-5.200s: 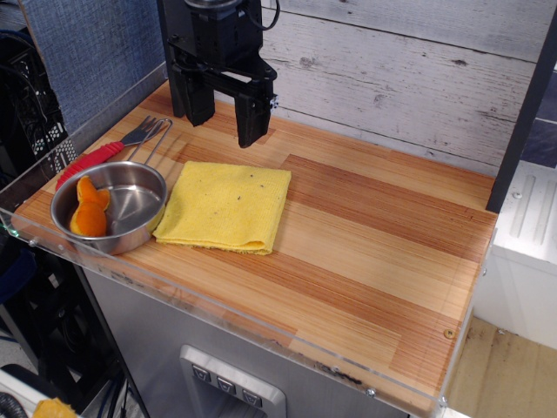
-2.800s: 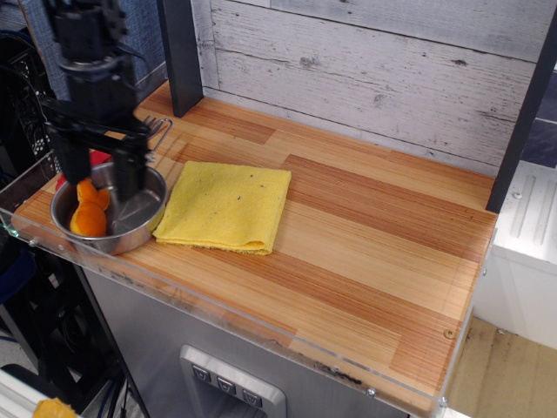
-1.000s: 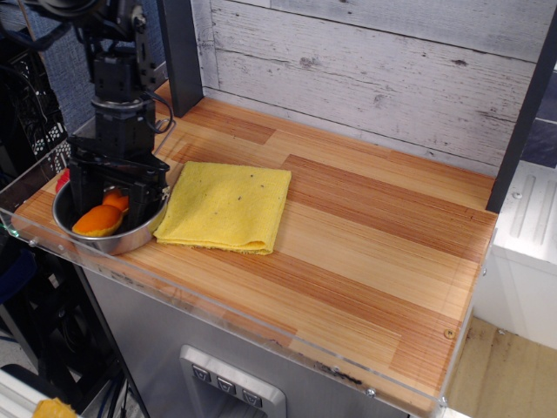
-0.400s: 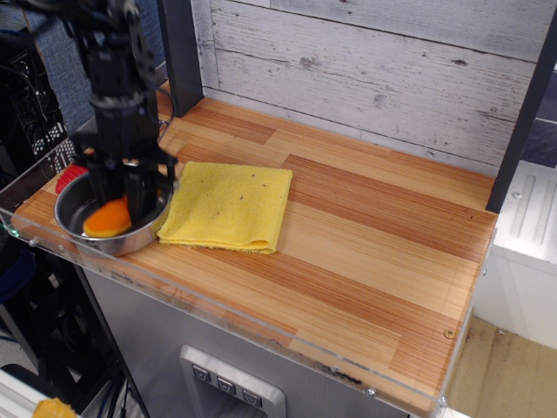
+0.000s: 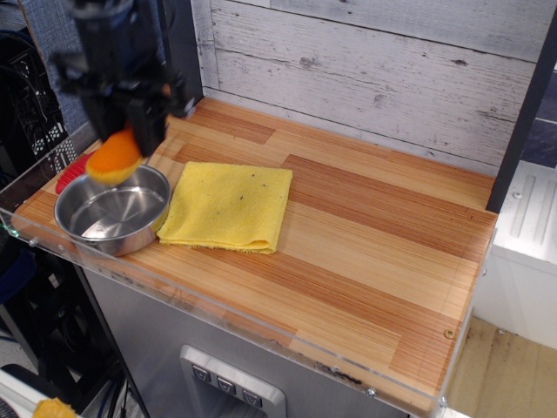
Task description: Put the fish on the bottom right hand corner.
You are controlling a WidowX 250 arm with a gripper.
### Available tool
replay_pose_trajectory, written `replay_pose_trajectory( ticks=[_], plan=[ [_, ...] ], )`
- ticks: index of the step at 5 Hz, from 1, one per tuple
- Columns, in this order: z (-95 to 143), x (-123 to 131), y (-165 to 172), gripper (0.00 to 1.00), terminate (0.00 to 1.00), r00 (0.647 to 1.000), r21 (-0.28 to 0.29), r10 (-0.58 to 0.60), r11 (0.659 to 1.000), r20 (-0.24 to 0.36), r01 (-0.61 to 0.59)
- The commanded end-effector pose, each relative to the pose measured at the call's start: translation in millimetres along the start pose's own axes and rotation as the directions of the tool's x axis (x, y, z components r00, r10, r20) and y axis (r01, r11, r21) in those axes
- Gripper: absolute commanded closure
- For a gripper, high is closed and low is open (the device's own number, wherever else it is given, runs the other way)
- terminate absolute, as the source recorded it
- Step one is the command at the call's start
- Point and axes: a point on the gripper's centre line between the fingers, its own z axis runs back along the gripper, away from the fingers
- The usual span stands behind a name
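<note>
One raised view looks down across the whole tabletop (image 5: 365,252) toward the plank wall (image 5: 374,61).

Whitewashed plank wall (image 5: 374,61) behind; blue fabric panel (image 5: 52,35) left

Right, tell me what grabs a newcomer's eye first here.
The orange fish stands out, gripped by the black gripper in the air over the steel bowl at the table's left end. Next comes the yellow cloth, lying flat just right of the bowl.
</note>
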Motion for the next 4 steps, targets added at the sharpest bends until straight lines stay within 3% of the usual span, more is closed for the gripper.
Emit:
replay_pose_trajectory(
  ticks=[1,2,4],
  plan=[
    [30.6,-11.7,-87.2,1.00,0.00,0.975,-0.061,-0.208,0.975,0.076,0.213],
    [29.0,-26.3,-135.5,1.00,0.00,0.974,-0.089,-0.218,0.971,0.052,0.222],
    [-7.5,-55.1,-224.7,1.00,0.00,0.996,-0.051,0.035,0.998,-0.086,-0.039]
  ],
)
